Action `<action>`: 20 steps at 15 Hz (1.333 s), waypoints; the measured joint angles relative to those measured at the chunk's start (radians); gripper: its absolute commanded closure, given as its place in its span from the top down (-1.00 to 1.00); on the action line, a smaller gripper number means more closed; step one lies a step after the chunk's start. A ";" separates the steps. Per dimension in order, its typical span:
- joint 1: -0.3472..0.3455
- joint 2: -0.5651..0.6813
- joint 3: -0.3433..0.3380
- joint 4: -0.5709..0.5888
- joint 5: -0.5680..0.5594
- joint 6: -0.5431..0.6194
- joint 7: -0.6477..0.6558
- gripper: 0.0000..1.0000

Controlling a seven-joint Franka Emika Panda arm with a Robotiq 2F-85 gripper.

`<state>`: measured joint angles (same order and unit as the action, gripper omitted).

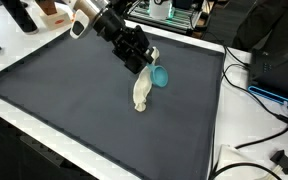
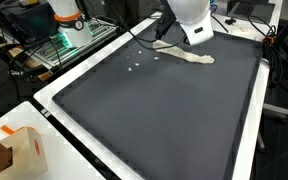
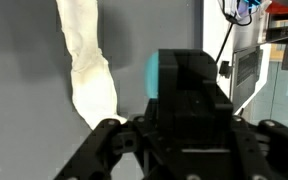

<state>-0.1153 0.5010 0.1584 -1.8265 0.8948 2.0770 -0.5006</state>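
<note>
While the arm leans in over the dark mat, the scene reads as follows.

Landmark: dark grey mat (image 1: 74,95), covering the white table (image 1: 4,100) almost edge to edge; also plain in an exterior view (image 2: 164,110).

Gripper: black Robotiq gripper (image 1: 141,62) poised low over the far middle part of the mat, tilted downward; the white arm (image 2: 191,20) above it hides it in an exterior view.

Gripper state: closed on the teal object, though it is not clear how far apart the fingers stand; the wrist view shows only the black body (image 3: 184,120) and linkages, the fingertips fall outside that picture.

Cloth: cream-white crumpled cloth (image 1: 141,92) lying flat on the mat in a long strip, just below the gripper in an exterior view; in the wrist view the cloth (image 3: 84,60) runs lengthwise beside the gripper body.

Teal object: small teal thing (image 1: 160,76) held above the mat by the gripper, just beside the cloth's upper end; a teal patch (image 3: 152,75) peeks out behind the gripper body in the wrist view.

Contact: the gripper holds the teal object, not the cloth.

Surroundings: cables (image 1: 254,130) lie off the mat's edge; a cardboard box (image 2: 19,150) sits on the table beyond the mat's corner.
</note>
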 measured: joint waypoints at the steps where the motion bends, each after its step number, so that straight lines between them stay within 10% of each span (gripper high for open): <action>1: 0.000 0.005 -0.001 0.003 0.006 0.000 0.003 -0.50; 20: 0.024 0.098 -0.003 0.108 0.027 -0.040 0.168 -0.50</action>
<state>-0.0910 0.5989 0.1556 -1.7186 0.9220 2.0366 -0.3329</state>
